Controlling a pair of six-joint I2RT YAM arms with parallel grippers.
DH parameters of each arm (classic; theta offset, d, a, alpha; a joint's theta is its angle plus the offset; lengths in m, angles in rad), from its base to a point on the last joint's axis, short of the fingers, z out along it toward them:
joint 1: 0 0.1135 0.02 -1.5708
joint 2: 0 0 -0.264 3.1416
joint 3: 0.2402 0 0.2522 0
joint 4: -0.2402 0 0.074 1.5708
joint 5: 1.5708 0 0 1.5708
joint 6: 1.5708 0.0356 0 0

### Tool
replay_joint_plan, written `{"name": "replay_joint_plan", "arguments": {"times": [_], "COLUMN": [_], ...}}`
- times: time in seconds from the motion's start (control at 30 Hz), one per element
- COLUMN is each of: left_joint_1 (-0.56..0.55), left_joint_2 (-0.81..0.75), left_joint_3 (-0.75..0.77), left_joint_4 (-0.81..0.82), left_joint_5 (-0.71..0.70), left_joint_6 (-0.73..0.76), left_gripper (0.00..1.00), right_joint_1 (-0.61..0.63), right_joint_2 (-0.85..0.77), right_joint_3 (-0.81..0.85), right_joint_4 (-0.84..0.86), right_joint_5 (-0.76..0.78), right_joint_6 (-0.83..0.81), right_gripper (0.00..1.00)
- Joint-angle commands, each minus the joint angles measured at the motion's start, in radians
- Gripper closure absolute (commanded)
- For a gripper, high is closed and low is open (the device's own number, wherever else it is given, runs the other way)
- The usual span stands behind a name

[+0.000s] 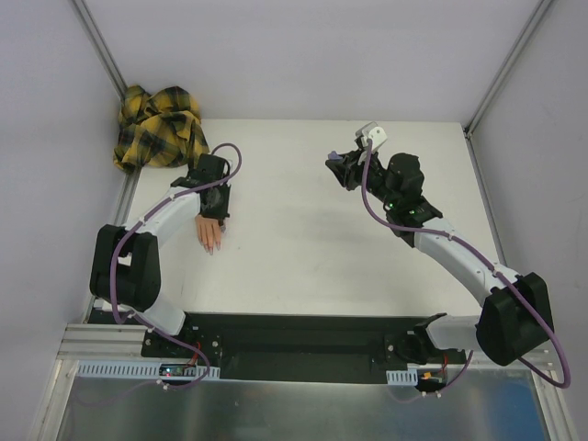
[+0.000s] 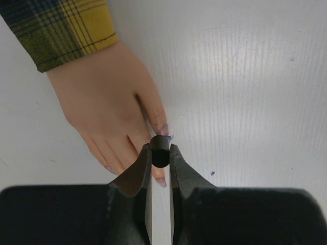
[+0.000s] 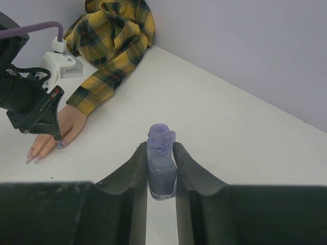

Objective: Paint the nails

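The flesh-coloured fake hand (image 1: 209,233) lies flat on the white table, its yellow-black plaid sleeve (image 1: 158,127) bunched in the back left corner. My left gripper (image 2: 160,147) is shut on a black brush cap (image 2: 160,153) held right above the fingers. A purple brush tip shows by one purplish nail (image 2: 162,127), and another nail (image 2: 161,182) peeks out below the cap. My right gripper (image 3: 159,146) is shut on the open purple polish bottle (image 3: 161,168), held up at the back right (image 1: 342,165), well apart from the hand (image 3: 57,133).
Grey walls and metal posts (image 1: 101,55) enclose the white table (image 1: 303,248). The plaid cloth (image 3: 112,41) heaps against the back wall. A small purple speck (image 2: 212,173) marks the table beside the hand. The arm bases stand at the near edge.
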Motion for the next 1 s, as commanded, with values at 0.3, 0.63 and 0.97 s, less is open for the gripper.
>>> {"name": "replay_joint_plan", "arguments": {"times": [0.3, 0.63, 0.97], "left_joint_1": [-0.01, -0.003, -0.01], "left_joint_2": [-0.031, 0.022, -0.029], "left_joint_3": [0.002, 0.07, 0.009], "left_joint_4": [-0.011, -0.011, -0.012], "left_joint_5": [0.006, 0.013, 0.003], "left_joint_6": [0.003, 0.015, 0.009], "left_gripper": [1.0, 1.0, 1.0], "right_joint_1": [0.009, 0.007, 0.009], "right_joint_2": [-0.004, -0.001, -0.002], "right_joint_3": [0.037, 0.036, 0.039], "right_joint_4": [0.084, 0.084, 0.086], "right_joint_5": [-0.029, -0.024, -0.029], "right_joint_6": [0.01, 0.007, 0.01], "right_gripper": [1.0, 1.0, 1.0]}}
